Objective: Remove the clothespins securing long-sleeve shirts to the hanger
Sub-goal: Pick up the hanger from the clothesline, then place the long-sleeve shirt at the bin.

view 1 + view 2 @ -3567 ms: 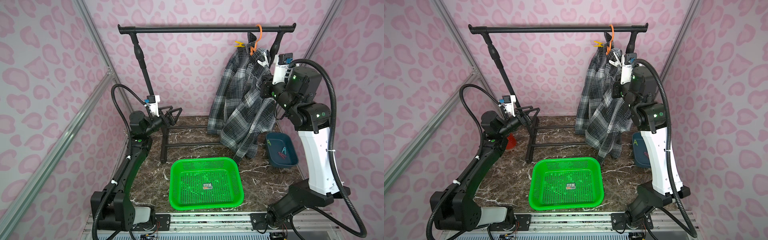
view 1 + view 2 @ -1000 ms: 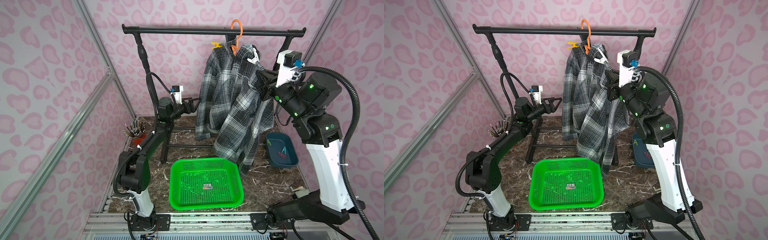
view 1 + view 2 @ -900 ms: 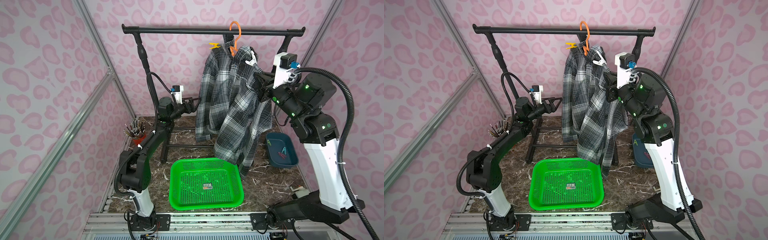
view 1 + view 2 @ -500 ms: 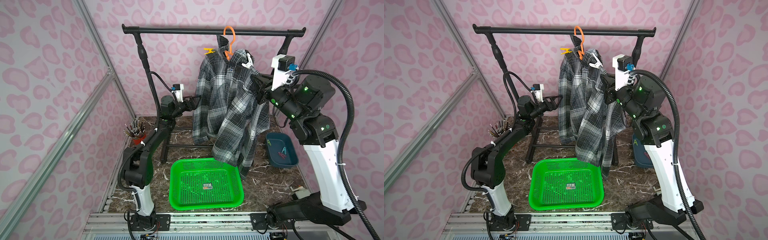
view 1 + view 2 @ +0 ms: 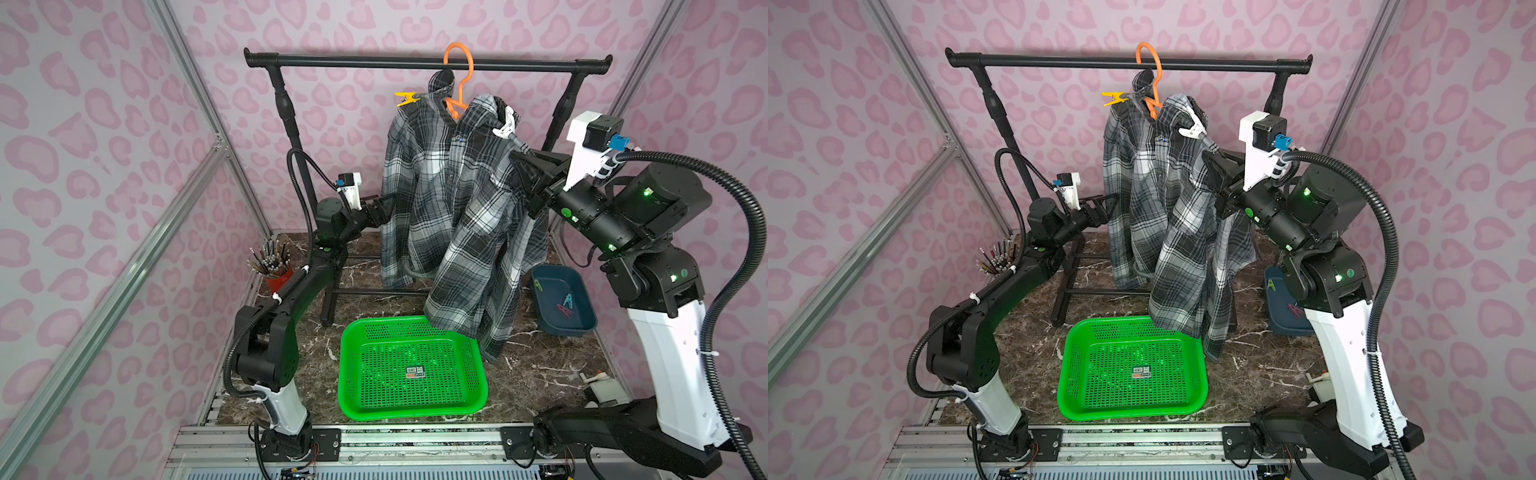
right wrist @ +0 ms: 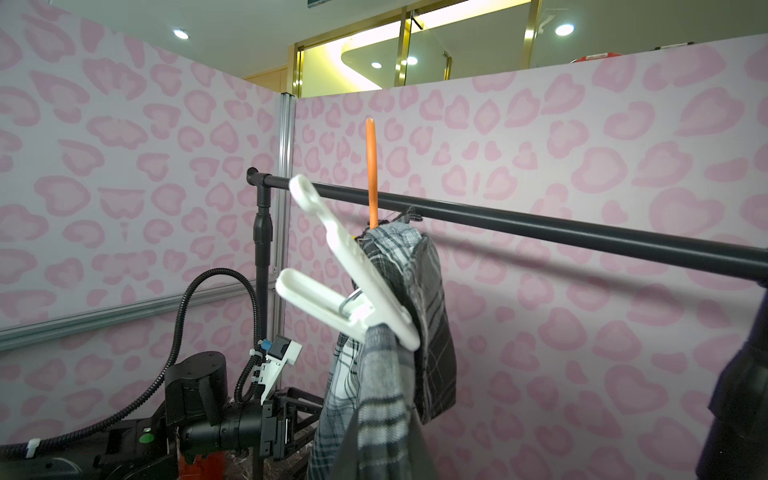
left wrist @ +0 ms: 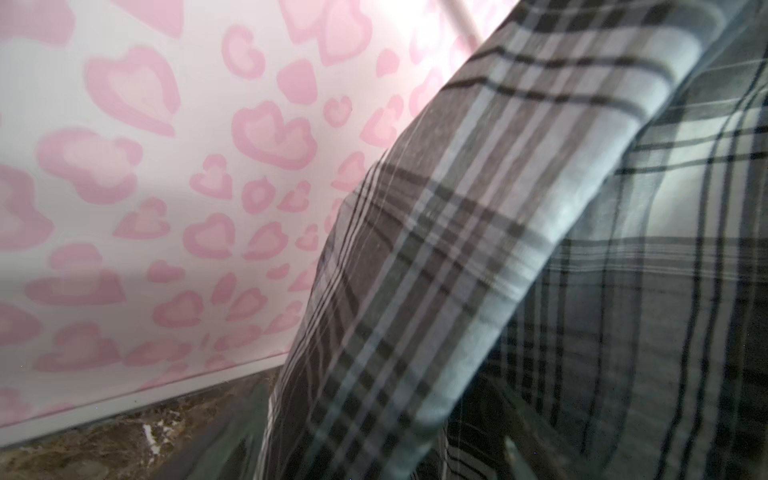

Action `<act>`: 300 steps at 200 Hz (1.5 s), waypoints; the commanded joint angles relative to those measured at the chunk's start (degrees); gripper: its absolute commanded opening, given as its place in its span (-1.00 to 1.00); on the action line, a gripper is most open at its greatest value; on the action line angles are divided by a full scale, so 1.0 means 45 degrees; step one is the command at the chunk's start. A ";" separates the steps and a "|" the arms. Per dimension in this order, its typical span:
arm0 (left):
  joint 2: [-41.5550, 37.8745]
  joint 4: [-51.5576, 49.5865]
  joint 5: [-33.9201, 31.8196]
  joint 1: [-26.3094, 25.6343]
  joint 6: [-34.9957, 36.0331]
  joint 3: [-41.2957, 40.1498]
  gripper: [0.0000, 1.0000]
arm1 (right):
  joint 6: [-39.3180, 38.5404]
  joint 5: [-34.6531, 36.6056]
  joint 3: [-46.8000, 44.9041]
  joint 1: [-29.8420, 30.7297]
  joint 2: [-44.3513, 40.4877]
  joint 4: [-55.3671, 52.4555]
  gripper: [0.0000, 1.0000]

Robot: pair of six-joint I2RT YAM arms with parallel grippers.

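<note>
Both top views are showing the plaid shirt (image 5: 453, 216) hanging on the orange hanger (image 5: 460, 83), which is off the black rack (image 5: 415, 63), in front of its bar. The yellow clothespin (image 5: 407, 98) is clamping the shoulder on the left arm's side, and the white clothespin (image 5: 505, 124) is clamping the shoulder on the right arm's side. The shirt's hem is dangling by the far corner of the green basket (image 5: 347, 399). The right gripper (image 5: 518, 154) is pinching the shirt's fabric just below the white clothespin, jaws nearly closed on the cloth. The left gripper (image 5: 1106, 208) is holding its jaws wide apart at the sleeve's edge, gripping nothing.

Up close, the left wrist view is showing the plaid sleeve and the pink-patterned wall; that gripper's fingers are lying out of frame.

From the right wrist view, the white clothespin is biting shirt and hanger just under the rack bar.
</note>
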 commanded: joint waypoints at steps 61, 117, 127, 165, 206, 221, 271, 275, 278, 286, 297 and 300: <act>0.0111 0.1360 -0.1553 0.0009 0.0496 -0.0565 0.94 | 0.0727 -0.2851 -0.0392 0.0017 -0.0411 0.1784 -1.00; 0.0150 0.3325 0.4113 0.0037 -0.0640 -0.0102 0.30 | 0.1789 -0.3737 -0.0986 0.0044 -0.0573 0.2913 -1.00; 0.0103 0.4238 0.4981 0.0045 -0.1497 -0.0277 0.22 | 0.1798 -0.3565 -0.1098 0.0102 -0.0523 0.3194 -1.00; -0.0312 0.8104 0.6618 0.0008 -0.4791 -0.0885 0.06 | 0.1278 -0.2867 -0.1331 0.0694 -0.0138 0.4083 -1.00; -0.0710 0.9189 0.7093 -0.0303 -0.6423 -0.0540 0.02 | 0.0082 -0.1649 -0.0208 0.2008 0.0965 0.4294 -1.00; -0.0896 0.8991 0.7192 -0.0578 -0.6455 -0.0403 0.01 | -0.0532 -0.0807 0.0374 0.2540 0.1456 0.4212 -1.00; -0.1990 0.7206 0.7443 -0.1554 -0.5842 -0.0078 -0.04 | -0.1382 -0.0006 0.2139 0.3689 0.2650 0.4119 -1.00; -0.2119 0.6973 0.7441 -0.1633 -0.5676 -0.0084 -0.04 | -0.1410 0.0007 0.2176 0.3745 0.2679 0.4151 -1.00; -0.2196 0.6795 0.7448 -0.1687 -0.5542 -0.0084 -0.05 | -0.1395 0.0010 0.2182 0.3804 0.2710 0.4157 -1.00; -0.2449 0.6229 0.7461 -0.1800 -0.5176 -0.0099 -0.05 | -0.1406 -0.0006 0.2154 0.3884 0.2738 0.4169 -1.00; -0.2838 0.5324 0.7433 -0.1940 -0.4583 -0.0169 -0.06 | -0.1379 0.0004 0.1879 0.3988 0.2629 0.4275 -1.00; -0.2946 0.5065 0.7425 -0.1982 -0.4400 -0.0197 -0.06 | -0.1354 0.0002 0.1712 0.4008 0.2579 0.4348 -1.00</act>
